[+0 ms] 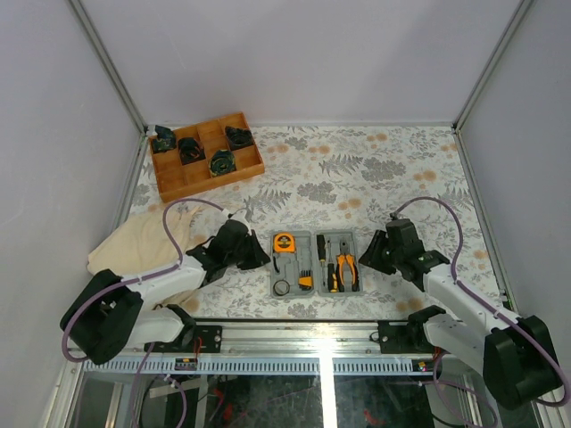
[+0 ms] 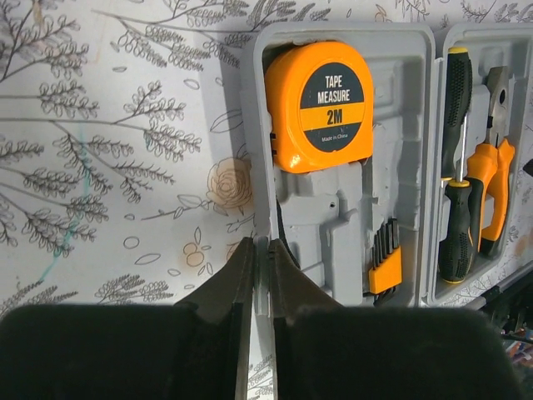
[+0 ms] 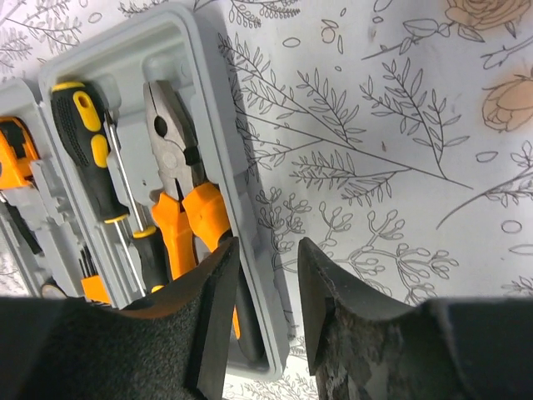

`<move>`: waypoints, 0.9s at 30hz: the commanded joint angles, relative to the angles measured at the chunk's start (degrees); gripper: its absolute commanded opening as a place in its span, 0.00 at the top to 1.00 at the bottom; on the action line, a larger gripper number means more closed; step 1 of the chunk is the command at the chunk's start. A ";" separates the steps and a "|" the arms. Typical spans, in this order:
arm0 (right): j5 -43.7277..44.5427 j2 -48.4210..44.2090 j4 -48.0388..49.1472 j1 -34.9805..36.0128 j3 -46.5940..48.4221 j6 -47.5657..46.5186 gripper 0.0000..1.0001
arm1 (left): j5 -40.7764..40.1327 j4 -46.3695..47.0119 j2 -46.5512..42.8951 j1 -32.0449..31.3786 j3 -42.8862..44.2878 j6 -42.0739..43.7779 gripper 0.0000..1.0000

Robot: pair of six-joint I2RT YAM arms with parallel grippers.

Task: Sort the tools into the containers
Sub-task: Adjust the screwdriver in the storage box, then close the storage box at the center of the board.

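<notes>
The grey case (image 1: 294, 292) lies open at centre frame in the top view, tools seated, its side walls running top to bottom. Your left claw (image 2: 260, 275) is clenched on its left rim. Your right claw (image 3: 266, 283) stands part-open astride the right wall, beside the pliers (image 3: 179, 179).

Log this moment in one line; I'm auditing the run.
left gripper: shut on grey case, left rim | right gripper: open, straddling right rim | tape measure, screwdrivers, pliers: in case
</notes>
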 commanded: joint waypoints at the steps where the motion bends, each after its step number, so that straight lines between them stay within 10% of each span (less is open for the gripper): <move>1: -8.29 -0.92 9.59 -3.19 -2.29 -1.11 0.59 | 0.44 -2.04 -1.90 0.21 -3.69 -1.14 1.00; 27: -25.23 9.88 29.70 -9.34 -9.07 2.22 0.48 | 2.26 -0.95 0.91 -0.01 -2.83 0.05 1.00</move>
